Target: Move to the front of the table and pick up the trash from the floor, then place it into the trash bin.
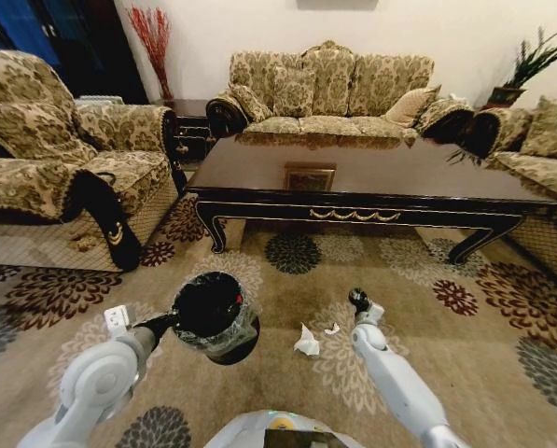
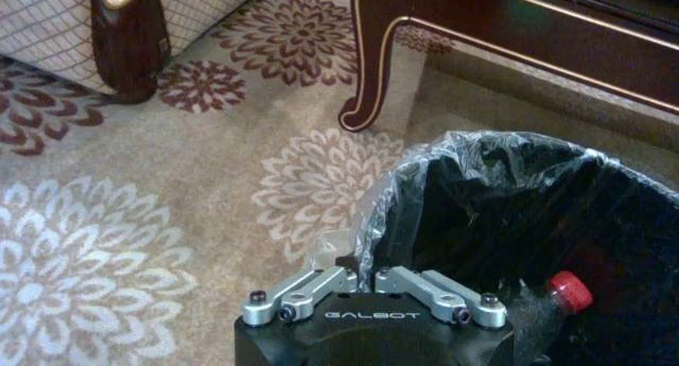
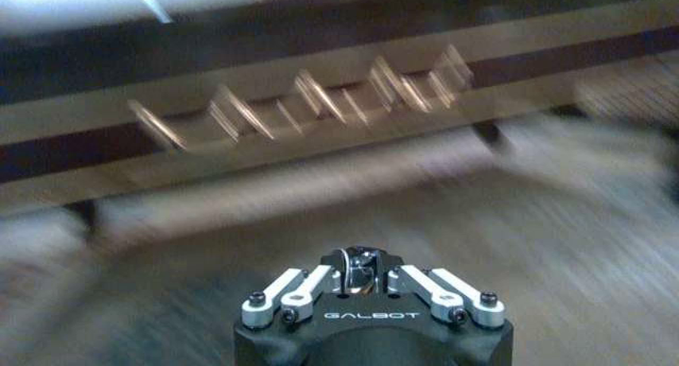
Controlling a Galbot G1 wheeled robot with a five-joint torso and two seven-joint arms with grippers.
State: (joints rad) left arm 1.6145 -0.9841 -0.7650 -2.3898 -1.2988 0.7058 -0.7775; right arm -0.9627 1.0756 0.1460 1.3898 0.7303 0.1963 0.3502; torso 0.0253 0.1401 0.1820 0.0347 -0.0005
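While the left gripper (image 2: pixel 358 280) pinches the near rim of the trash bin (image 1: pixel 213 315), fingers pressed onto the bag liner, the bin hangs over the floor (image 1: pixel 287 392) near-left of the table (image 1: pixel 353 177). A red-capped bottle (image 2: pixel 562 298) sits inside the bin. The trash (image 1: pixel 307 342), a white wad plus a scrap, lies right of the bin. The right gripper (image 1: pixel 358 300) hovers just right of it, fingers nearly closed, nothing held.

Black-bagged trash bin (image 1: pixel 213 315), white trash (image 1: pixel 306 343), beige floor (image 1: pixel 502 373) with brown flower medallions, dark gold-trimmed table (image 1: pixel 371 173).
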